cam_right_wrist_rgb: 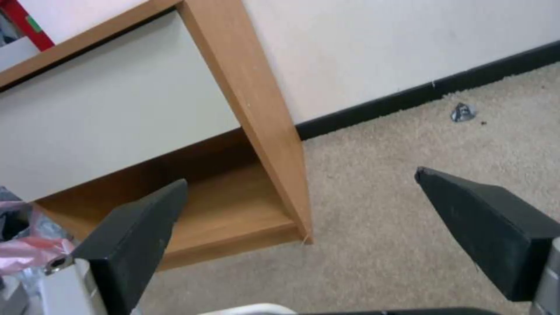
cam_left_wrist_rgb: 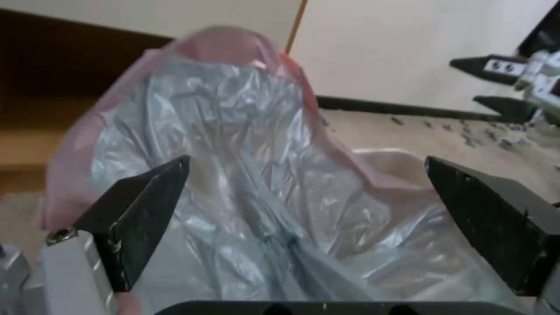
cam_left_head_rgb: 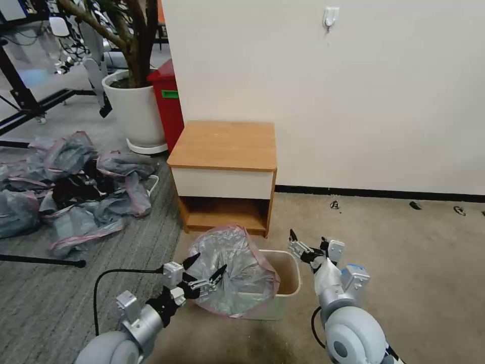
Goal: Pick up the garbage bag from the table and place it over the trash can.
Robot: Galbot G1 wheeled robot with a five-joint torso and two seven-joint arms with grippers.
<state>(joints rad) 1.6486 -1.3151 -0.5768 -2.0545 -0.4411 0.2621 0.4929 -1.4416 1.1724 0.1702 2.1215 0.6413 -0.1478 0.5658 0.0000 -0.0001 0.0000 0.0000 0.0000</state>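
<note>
From my seat, the garbage bag [cam_left_head_rgb: 233, 273] billows over the left half of the trash can [cam_left_head_rgb: 289, 275], so only its right part is open from above. My left gripper [cam_left_head_rgb: 204, 275], fingers spread, sits against the bag; my right gripper [cam_left_head_rgb: 308, 241], also spread, hangs just beyond the can's right rim. The table [cam_left_head_rgb: 225, 144] blocks the way behind; bare carpet [cam_left_head_rgb: 414, 268] lies free to the right.
</note>
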